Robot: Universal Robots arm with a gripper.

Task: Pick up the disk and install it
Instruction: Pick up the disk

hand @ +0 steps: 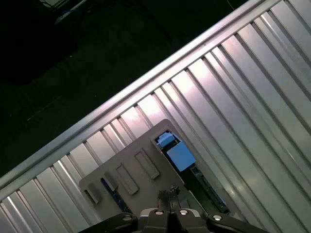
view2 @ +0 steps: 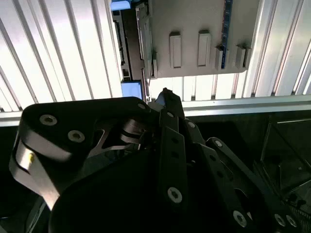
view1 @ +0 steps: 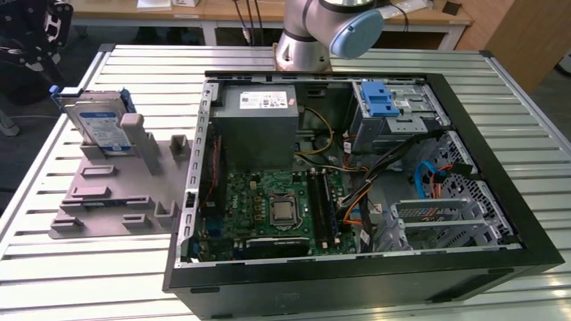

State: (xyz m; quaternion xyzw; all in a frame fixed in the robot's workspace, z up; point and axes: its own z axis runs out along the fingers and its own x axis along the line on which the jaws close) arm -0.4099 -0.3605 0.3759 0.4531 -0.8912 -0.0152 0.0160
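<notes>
A ribbed metal table (view1: 499,87) stands before wooden desks (view1: 218,10), dark floor (view1: 18,157).

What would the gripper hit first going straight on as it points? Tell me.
Most likely the grey holder, close beside the blue-framed disk standing in it. In the first wrist view the gripper points at that plate. Depth is unclear.

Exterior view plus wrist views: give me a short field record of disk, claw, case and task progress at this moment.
disk: standing on edge in the grey holder, on the exterior view's left, outside the case
claw: shut, holding nothing, pointed toward the holder, apart from the disk
computer case: side open, lying on the slatted table
drive cage: blue-latched, inside the case
progress: disk not yet picked up
</notes>
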